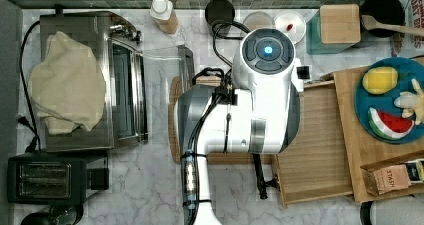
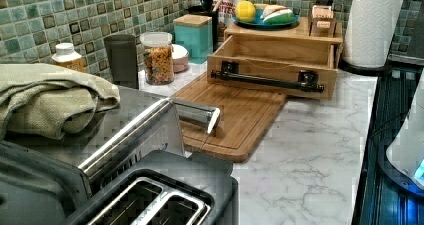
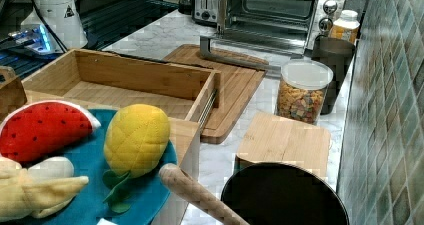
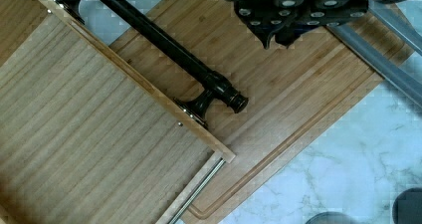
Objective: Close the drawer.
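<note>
The drawer [image 1: 315, 145] is pulled far out of its light-wood cabinet, its lined floor bare in the wrist view [image 4: 84, 134]. Its front panel [image 2: 272, 70] carries a black bar handle [image 2: 265, 80] that overhangs a cutting board. In the wrist view the handle [image 4: 164, 40] runs diagonally. My gripper [image 4: 278, 37] hovers over the cutting board just beyond the handle, apart from it, with its fingers shut on nothing. From the right view the drawer's open box [image 3: 125, 85] is seen from behind. In the top view the white arm [image 1: 250, 110] covers the drawer's front.
The cutting board [image 2: 235, 120] lies in front of the drawer. The toaster oven's open door [image 3: 235, 60] reaches over its far end. A blue plate of toy fruit [image 1: 390, 100] sits on the cabinet top. A cereal jar [image 2: 158, 57], a teal canister [image 1: 340, 24] and a toaster [image 1: 45, 177] stand around.
</note>
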`<state>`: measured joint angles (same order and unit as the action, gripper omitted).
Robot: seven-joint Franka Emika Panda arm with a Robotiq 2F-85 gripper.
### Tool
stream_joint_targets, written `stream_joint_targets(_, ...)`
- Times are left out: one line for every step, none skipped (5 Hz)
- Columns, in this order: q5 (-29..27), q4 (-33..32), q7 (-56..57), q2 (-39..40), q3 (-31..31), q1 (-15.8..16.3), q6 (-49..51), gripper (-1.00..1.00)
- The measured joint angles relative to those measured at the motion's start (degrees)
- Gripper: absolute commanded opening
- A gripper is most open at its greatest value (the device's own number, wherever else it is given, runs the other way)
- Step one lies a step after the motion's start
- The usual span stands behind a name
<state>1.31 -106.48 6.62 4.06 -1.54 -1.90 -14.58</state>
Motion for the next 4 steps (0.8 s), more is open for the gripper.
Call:
stream_joint_targets(0.00,-0.28,0.00,0.07,0.00,0.00,-0.57,-1.00)
stream_joint_targets(-0.04,-0.78,0.01,0.24,0.00,-0.02,-0.39,-1.00)
stream_joint_targets(-0.04,-2.01,3.05,0.26,0.00,-0.01,-0.43,-1.00)
stream_joint_targets(-0.04,-4.48,11.28,0.08,0.00,0.02,-0.98,-1.00)
